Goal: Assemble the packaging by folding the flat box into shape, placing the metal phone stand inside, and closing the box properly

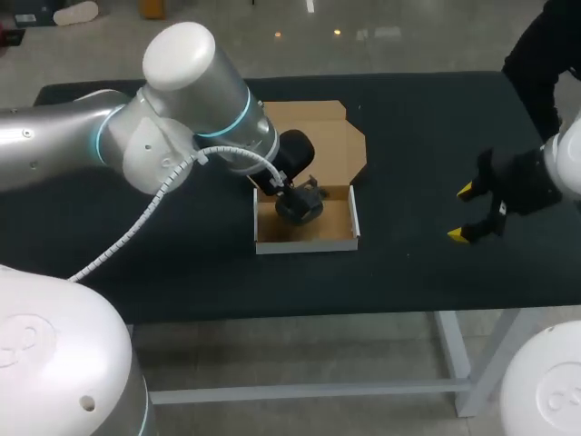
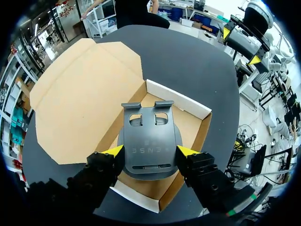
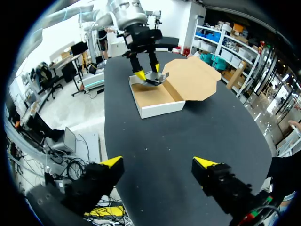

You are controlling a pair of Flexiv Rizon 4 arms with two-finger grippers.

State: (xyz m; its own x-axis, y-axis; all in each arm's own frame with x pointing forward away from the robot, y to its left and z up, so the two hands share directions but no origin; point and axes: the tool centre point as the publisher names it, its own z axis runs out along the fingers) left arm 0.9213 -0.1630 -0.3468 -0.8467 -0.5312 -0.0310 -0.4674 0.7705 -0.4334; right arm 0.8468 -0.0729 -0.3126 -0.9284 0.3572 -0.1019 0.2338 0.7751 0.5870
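Left wrist view: the left gripper (image 2: 150, 151) clamps the dark, flat metal phone stand (image 2: 150, 134) by its rounded base, over the open white-walled cardboard box (image 2: 176, 101). Its brown lid (image 2: 75, 103) lies flat on the far side. The right gripper (image 3: 157, 162) gapes wide, empty, above the matte black table (image 3: 188, 127) at the right.

This reads as a robotics lab. I work at a plain black-topped desk (image 1: 418, 127) on a bare pale metal frame (image 1: 454, 350). My left arm (image 1: 109, 136) comes in over one end of the desk, with a spiral-wrapped cable (image 1: 150, 207) strung along it. My right arm (image 1: 567, 159) comes in over the other end.
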